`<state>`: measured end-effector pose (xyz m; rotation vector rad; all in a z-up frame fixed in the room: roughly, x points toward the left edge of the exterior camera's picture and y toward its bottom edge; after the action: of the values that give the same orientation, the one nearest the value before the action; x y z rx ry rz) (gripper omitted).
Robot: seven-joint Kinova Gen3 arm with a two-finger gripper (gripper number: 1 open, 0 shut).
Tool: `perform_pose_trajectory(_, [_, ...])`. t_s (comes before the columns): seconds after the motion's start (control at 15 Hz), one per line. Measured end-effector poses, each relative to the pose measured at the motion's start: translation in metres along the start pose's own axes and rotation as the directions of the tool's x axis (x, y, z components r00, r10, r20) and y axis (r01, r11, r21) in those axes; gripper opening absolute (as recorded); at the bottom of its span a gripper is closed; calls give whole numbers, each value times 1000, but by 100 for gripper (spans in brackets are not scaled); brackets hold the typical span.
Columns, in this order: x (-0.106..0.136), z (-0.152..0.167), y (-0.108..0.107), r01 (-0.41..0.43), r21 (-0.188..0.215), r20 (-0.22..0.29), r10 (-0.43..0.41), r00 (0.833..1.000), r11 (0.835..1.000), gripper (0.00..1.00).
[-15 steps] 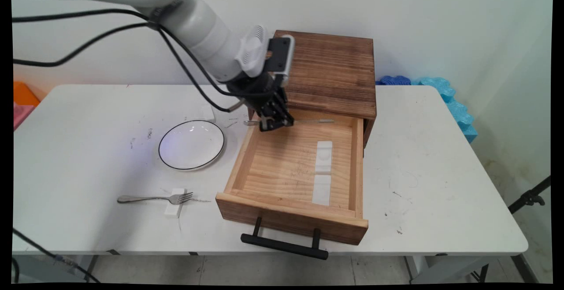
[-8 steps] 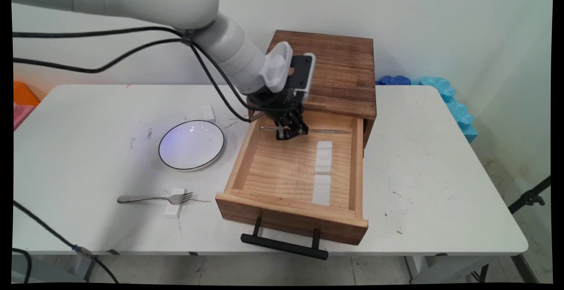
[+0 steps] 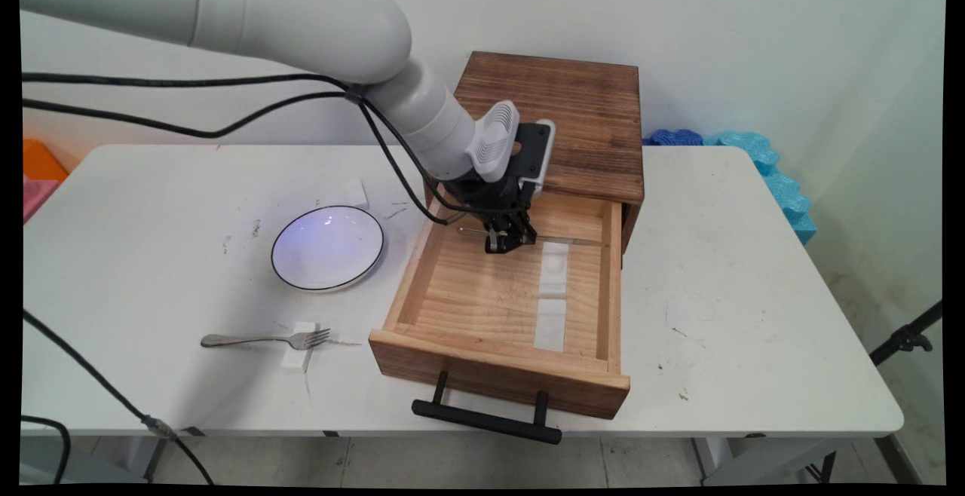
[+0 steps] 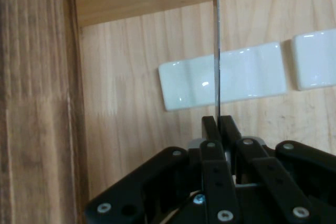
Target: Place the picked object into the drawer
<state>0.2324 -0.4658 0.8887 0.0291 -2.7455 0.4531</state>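
Arm (image 3: 301, 21): white rounded links, black cables (image 3: 188, 96) slung beneath. Gripper (image 4: 219, 124): black linkage, silver screw heads, ribbed white wrist housing (image 3: 494, 142).

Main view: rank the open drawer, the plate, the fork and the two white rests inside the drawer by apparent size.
1. Open drawer.
2. Plate.
3. Fork, long but thin.
4. The two white rests look about alike; the nearer one may only seem larger.

Gripper (image 3: 510, 243) now further toward 4 o'clock and lower inside the drawer (image 3: 503, 294), carrying the knife (image 3: 558, 239) along, blade over the white rest (image 3: 554, 268).
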Motion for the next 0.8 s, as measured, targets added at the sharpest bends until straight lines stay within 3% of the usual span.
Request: perform_pose_trajectory(0.8, [-2,34,3,67,-12,9,-67,998,998,0])
